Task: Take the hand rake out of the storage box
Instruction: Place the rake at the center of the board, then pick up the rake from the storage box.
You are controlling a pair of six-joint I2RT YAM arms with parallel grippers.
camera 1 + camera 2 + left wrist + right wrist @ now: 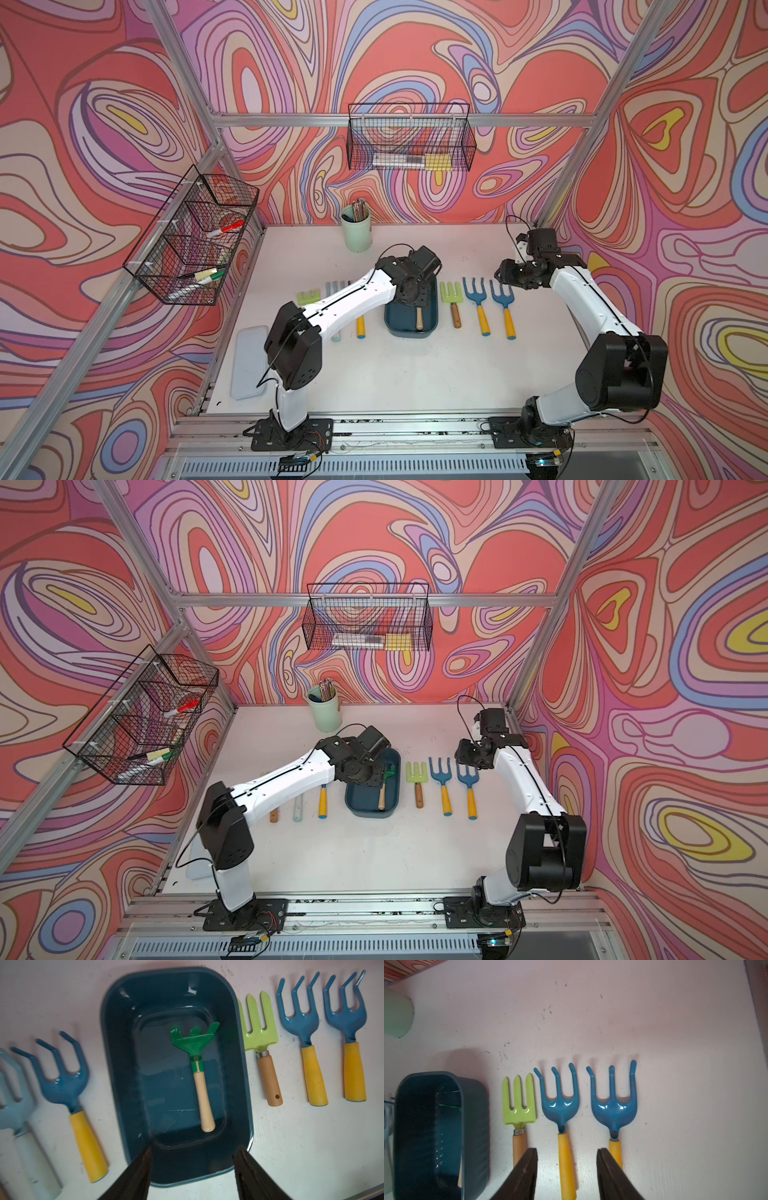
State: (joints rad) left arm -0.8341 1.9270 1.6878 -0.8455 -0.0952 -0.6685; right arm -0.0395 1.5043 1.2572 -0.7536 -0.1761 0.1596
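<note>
I hover my left end effector [194, 1148], apart and empty, over the storage box [433, 316], lower centre, to reach its hand rake [198, 1076].

hand tools [482, 320] 7 | storage box [401, 322] 1 | baskets [374, 141] 2 — cup [356, 237] 1

The left arm [345, 301] reaches from the near edge of the tabletop [415, 374] toward its middle, wrist bent over, and the left end effector [194, 1148] points down with jaws parted, nothing between them. The right arm [582, 299] stretches along the right edge toward the far right corner; the right end effector [566, 1149] aims down, jaws apart, empty.
</note>
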